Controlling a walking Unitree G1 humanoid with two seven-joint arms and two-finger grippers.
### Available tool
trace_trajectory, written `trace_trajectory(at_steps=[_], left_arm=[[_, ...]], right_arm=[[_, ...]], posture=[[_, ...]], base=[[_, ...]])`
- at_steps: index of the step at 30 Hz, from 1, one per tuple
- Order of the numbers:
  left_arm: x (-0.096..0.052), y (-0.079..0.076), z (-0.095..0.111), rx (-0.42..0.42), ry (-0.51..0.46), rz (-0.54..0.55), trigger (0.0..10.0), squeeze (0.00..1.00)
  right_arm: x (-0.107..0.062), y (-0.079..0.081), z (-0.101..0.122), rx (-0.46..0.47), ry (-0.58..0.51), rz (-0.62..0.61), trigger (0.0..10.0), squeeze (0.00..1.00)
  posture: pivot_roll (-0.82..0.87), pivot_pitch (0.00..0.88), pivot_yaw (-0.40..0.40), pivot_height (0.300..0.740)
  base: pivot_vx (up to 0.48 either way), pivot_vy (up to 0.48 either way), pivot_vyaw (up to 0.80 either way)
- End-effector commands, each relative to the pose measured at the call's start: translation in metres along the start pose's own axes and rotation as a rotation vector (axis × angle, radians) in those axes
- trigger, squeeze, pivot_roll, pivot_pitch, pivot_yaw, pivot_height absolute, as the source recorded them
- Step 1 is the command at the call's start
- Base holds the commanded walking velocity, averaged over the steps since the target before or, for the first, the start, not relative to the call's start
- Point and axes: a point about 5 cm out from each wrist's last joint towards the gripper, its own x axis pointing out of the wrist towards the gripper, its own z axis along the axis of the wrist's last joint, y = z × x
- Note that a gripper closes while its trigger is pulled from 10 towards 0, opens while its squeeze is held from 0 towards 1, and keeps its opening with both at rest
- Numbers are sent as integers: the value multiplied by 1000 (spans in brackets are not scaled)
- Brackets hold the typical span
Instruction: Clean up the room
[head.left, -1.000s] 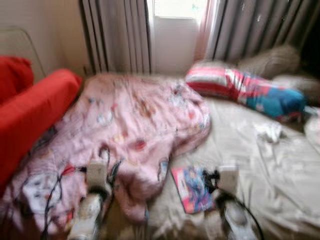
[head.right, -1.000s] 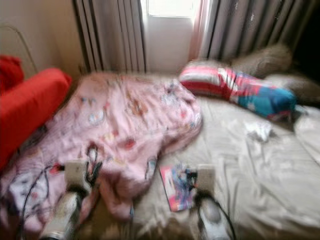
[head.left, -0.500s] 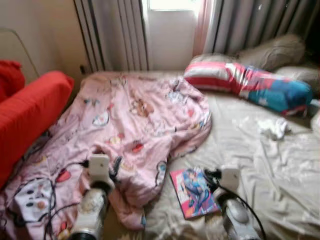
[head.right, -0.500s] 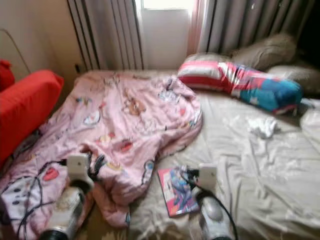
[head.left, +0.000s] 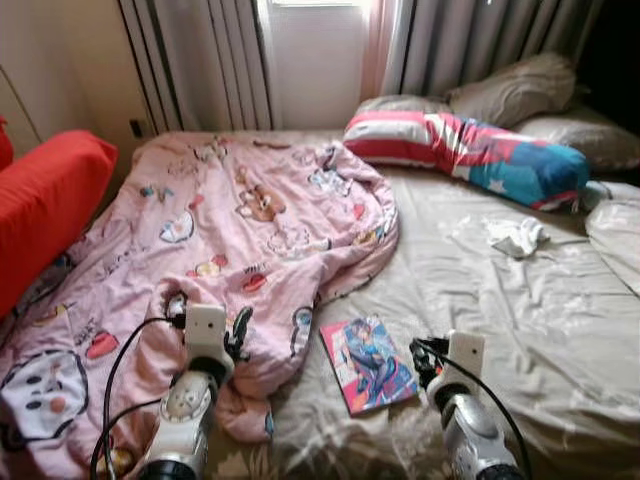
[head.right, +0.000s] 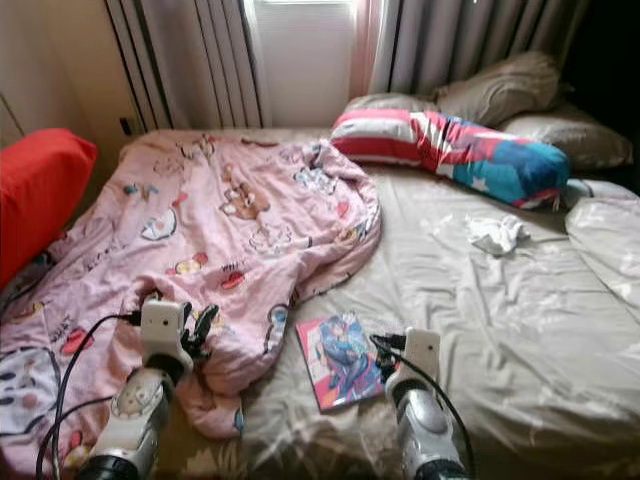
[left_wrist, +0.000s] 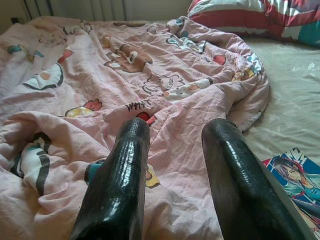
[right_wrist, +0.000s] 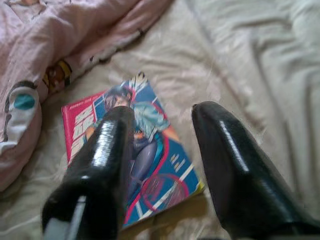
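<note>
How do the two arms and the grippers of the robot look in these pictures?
Both arms are silver metal, and each ends in a white boxy wrist block. Black cables loop along both arms. The left gripper and the right gripper each have two long, glossy black fingers with rounded tips.

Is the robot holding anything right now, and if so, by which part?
Nothing is held. The left gripper is open above the pink blanket, the right gripper open above the comic book.

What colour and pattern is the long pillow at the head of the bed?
The long pillow has red and white stripes at one end and blue with white stars at the other; the left eye view shows it best.
</note>
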Motion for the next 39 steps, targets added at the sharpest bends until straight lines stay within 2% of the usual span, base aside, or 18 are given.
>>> trace_trajectory(at_steps=[1, 11, 14, 15, 16, 17, 28, 31, 33, 35, 36, 39], left_arm=[[-3, 1, 2, 1, -7, 4, 10000, 0], [-17, 2, -2, 4, 4, 11, 10000, 0], [-21, 2, 1, 5, 2, 10, 10000, 0], [-22, 2, 1, 5, 2, 10, 10000, 0], [-22, 2, 2, 6, 0, 10, 10000, 0], [-22, 3, 2, 7, 0, 10, 10000, 0], [-28, 1, 14, 17, -20, 15, 10000, 0], [-29, 1, 18, 18, -26, 15, 10000, 0], [-33, 2, 21, 24, -29, 20, 10000, 0], [-37, 4, 21, 27, -26, 26, 10000, 0], [-37, 4, 21, 27, -25, 26, 10000, 0], [-41, 6, 19, 26, -13, 38, 10000, 0]], right_arm=[[-1, -1, -4, 26, 28, -4, 10000, 1000], [-1, -2, -5, 61, 44, -13, 10000, 1000], [1, 3, -4, 85, 36, 6, 10000, 988], [1, 4, -3, 88, 33, 13, 10000, 463], [2, 6, -2, 85, 28, 21, 10000, 463], [2, 7, -1, 82, 22, 28, 10000, 0], [3, 19, 1, 132, -25, 37, 10000, 0], [4, 22, 6, 132, -72, 48, 10000, 0], [3, 27, 25, 34, -217, 67, 10000, 0], [-4, 28, 29, -4, -304, 82, 10000, 0], [-6, 28, 29, -5, -313, 85, 10000, 0], [-27, 21, 31, -105, -410, 90, 10000, 0]], posture=[[19, 175, -21, 613], [43, 207, -23, 613], [53, 218, -23, 613], [53, 218, -23, 613], [54, 224, -22, 613], [54, 224, -22, 613], [65, 279, -1, 613], [71, 302, 4, 613], [68, 333, 4, 613], [63, 342, 2, 613], [63, 342, 2, 613], [53, 362, 0, 613]], base=[[0, 0, 0], [0, 0, 0], [0, 0, 0], [0, 0, 0], [0, 0, 0], [0, 0, 0], [0, 0, 0], [0, 0, 0], [0, 0, 0], [0, 0, 0], [0, 0, 0], [0, 0, 0]])
